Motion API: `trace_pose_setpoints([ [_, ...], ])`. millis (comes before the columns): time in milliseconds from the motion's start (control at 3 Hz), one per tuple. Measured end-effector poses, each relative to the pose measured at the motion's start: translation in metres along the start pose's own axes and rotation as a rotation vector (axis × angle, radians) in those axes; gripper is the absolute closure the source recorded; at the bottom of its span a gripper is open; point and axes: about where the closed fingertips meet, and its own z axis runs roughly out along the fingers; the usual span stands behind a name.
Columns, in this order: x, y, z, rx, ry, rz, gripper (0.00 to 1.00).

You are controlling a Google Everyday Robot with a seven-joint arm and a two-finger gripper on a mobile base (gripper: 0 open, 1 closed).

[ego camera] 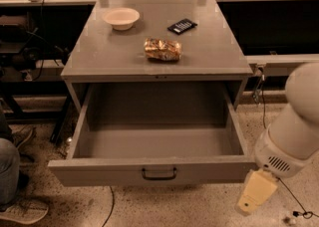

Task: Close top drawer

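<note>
The gripper (255,194) is hard to make out; spread or pressed together is unclear. The pulled-out top drawer (155,146) lies at its 9 o'clock.

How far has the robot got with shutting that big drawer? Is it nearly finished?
Nothing looks done yet: the top drawer stands pulled far out of the cabinet. In hand: the gripper hangs low by the drawer's front corner on the picture's right; I cannot tell whether it touches. Left: the whole push, until the drawer front sits flush under the cabinet top.
</note>
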Motion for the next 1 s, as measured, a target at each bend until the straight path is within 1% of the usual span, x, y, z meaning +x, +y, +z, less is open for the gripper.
trace_pose_setpoints([
  [333,0.018,0.010,0.048,-0.040,0.024,0.068,0.40],
  [667,0.032,0.001,0.095,-0.022,0.036,0.143,0.64],
  [1000,0.029,-0.003,0.097,-0.004,0.021,0.151,0.87],
])
